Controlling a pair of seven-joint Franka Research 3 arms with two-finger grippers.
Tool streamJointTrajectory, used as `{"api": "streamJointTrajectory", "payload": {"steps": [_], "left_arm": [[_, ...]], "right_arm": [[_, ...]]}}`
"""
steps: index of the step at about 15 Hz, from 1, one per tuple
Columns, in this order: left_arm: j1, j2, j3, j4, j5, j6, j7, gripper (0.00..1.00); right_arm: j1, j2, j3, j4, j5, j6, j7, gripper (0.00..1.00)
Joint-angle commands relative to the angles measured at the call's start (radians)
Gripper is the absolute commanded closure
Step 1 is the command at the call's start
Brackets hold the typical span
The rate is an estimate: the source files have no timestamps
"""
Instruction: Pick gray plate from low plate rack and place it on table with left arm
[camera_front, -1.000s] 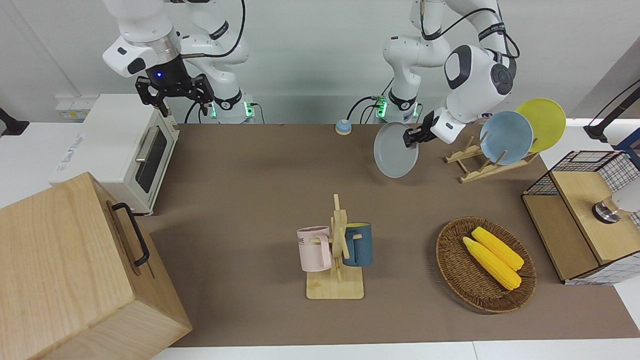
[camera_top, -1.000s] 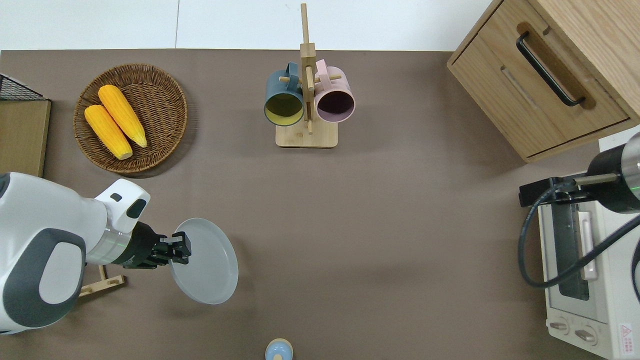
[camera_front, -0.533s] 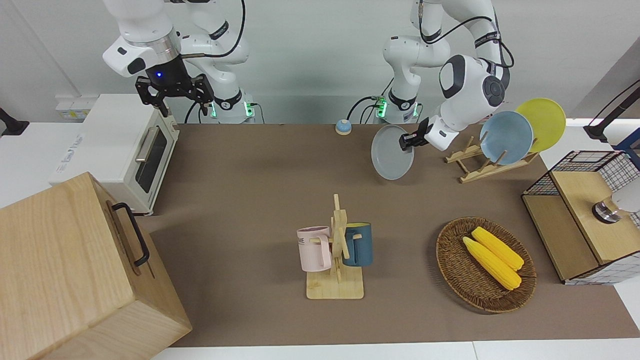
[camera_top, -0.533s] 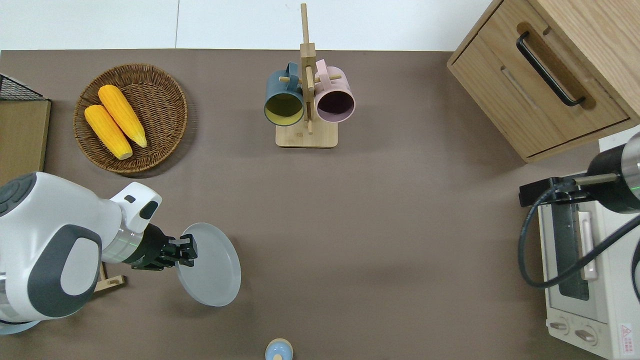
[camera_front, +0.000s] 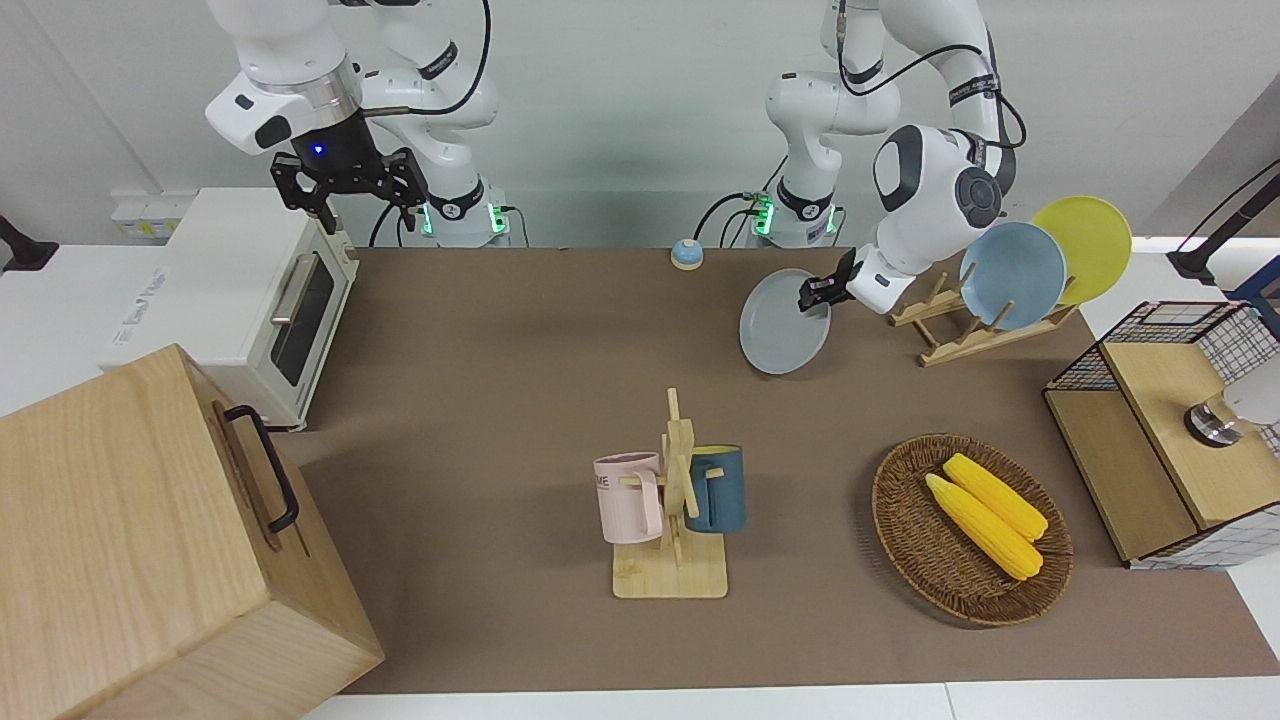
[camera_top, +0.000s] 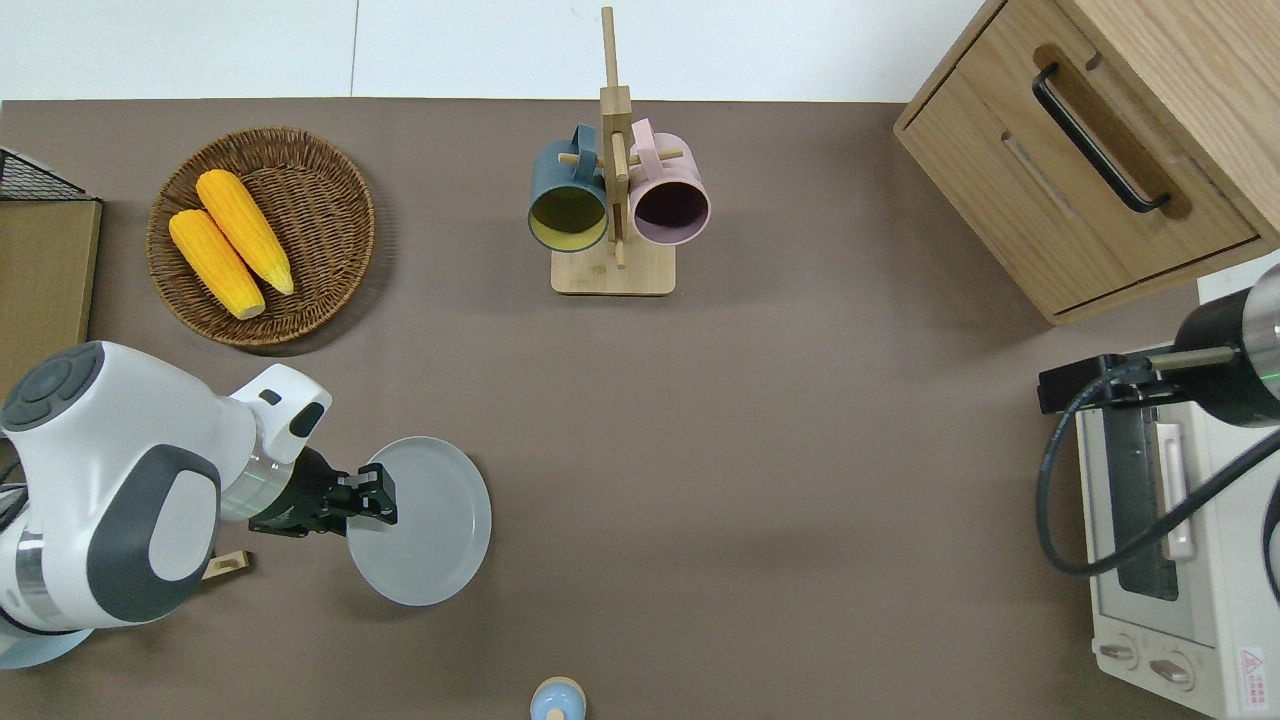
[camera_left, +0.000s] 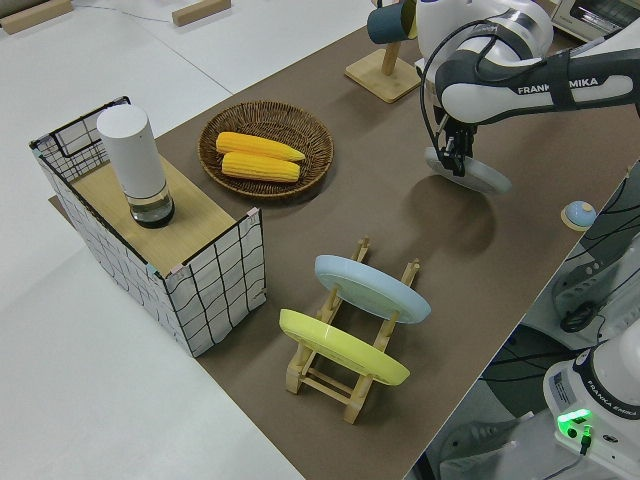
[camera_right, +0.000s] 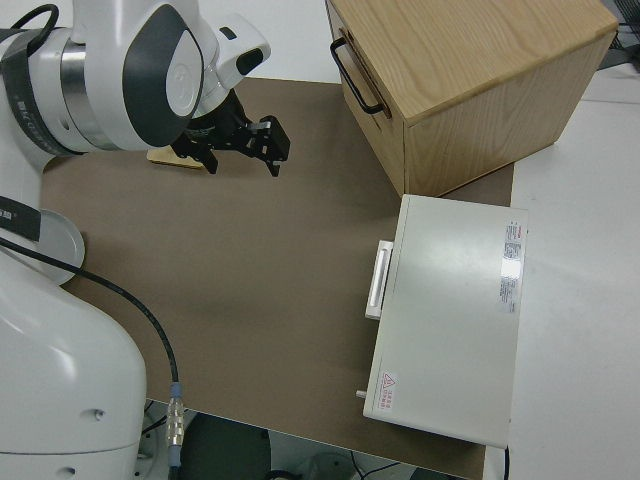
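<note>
Front view first: the left gripper (camera_front: 812, 293) is opening at the rim of the gray plate (camera_front: 783, 322), letting it go over the table (camera_front: 500, 350) beside the low plate rack (camera_front: 965, 325). The plate is tilted, its face turned up and away from the robots, with the lower edge close to the mat; whether it touches, I honestly can't tell from here. The light blue plate (camera_front: 1012, 275) and yellow plate (camera_front: 1082, 248) sit in the rack.

Overhead view: the plate (camera_top: 420, 521) reads as nearly a full circle, so it's not far off flat. The gripper (camera_top: 372, 497) is opening at the edge on the left arm's side. The arm hides most of the rack here.

Left side view: the plate (camera_left: 468, 170) is low over the mat with a shadow under it, and this one shows the rack (camera_left: 345, 345) whole, both plates leaning in it.

Right side view: the right gripper (camera_right: 262, 148) is parked, fingers spread apart.
</note>
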Motion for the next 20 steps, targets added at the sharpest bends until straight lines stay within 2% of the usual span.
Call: {"api": "streamJointTrajectory", "payload": {"steps": [1, 7, 11, 14, 20], "left_arm": [[-0.011, -0.009, -0.006, -0.013, 0.051, 0.013, 0.004, 0.0], [-0.002, -0.015, -0.003, 0.017, 0.114, 0.004, -0.014, 0.0], [0.012, -0.019, 0.01, 0.161, 0.172, -0.002, -0.086, 0.0], [0.01, -0.018, 0.009, 0.26, 0.329, -0.068, -0.059, 0.0], [0.016, -0.018, 0.0, 0.385, 0.334, -0.201, 0.055, 0.0]], "right_arm": [[-0.025, -0.002, 0.018, 0.007, 0.019, -0.015, 0.009, 0.011], [-0.025, -0.002, 0.018, 0.007, 0.019, -0.015, 0.009, 0.011], [-0.025, -0.002, 0.018, 0.007, 0.019, -0.015, 0.009, 0.013], [-0.025, -0.002, 0.018, 0.007, 0.019, -0.015, 0.009, 0.013], [-0.025, -0.002, 0.018, 0.007, 0.019, -0.015, 0.009, 0.011]]}}
